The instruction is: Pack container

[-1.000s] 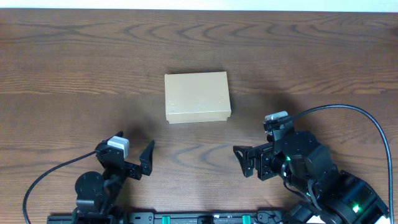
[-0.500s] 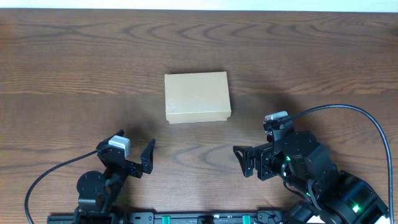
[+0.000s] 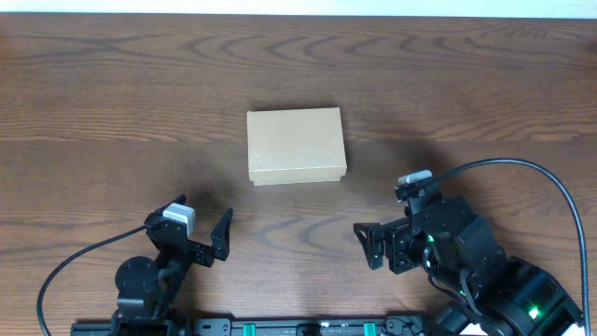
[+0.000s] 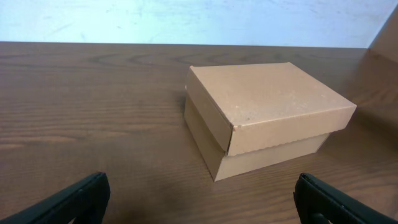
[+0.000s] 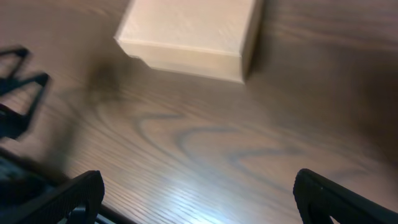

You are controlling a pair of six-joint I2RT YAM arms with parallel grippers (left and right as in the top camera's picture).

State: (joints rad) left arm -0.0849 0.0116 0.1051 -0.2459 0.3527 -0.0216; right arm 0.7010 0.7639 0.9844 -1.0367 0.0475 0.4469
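The container is a small tan cardboard box with its lid closed, at the middle of the wooden table. It also shows in the left wrist view and in the right wrist view. My left gripper is open and empty, in front of the box to its left, with bare table between its fingers. My right gripper is open and empty, in front of the box to its right, apart from it.
The wooden table stretches around the box. A pale wall edge lies behind the table's far side. The left arm's black fingers show at the left of the right wrist view.
My right gripper has shifted very slightly toward the front edge. The left gripper and the box have not moved.
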